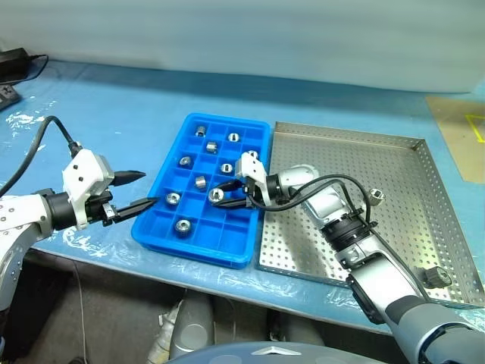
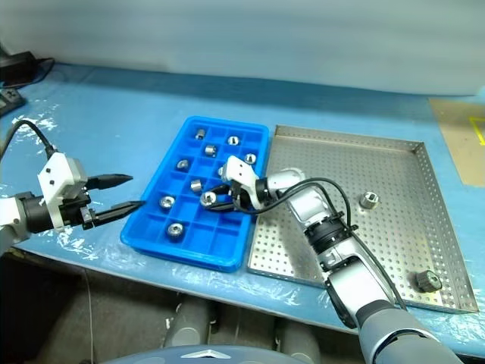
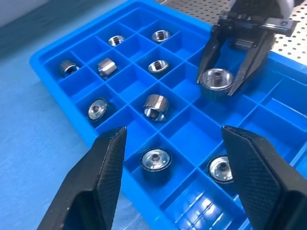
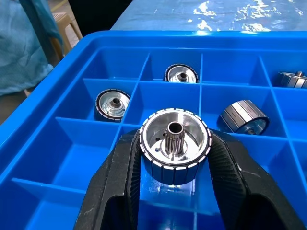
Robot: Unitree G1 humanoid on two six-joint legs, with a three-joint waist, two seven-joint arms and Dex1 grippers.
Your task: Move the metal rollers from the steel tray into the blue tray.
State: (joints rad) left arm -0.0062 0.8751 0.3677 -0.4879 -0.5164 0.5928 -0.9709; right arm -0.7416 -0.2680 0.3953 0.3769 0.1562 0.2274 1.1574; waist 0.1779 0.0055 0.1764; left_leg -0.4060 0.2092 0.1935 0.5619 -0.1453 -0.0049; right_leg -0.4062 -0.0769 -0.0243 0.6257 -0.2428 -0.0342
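One metal roller [image 4: 174, 146] sits clamped in the right gripper [image 1: 229, 194] above the blue tray [image 1: 198, 252], while the left gripper [image 1: 139, 190] hovers spread wide, empty, beside that tray's left rim.

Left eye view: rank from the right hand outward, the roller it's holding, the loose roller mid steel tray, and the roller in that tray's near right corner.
1. The held roller, between the right hand's fingers over the blue tray.
2. The mid-tray roller, on the steel tray, right of the arm.
3. The corner roller, near right corner, farthest.
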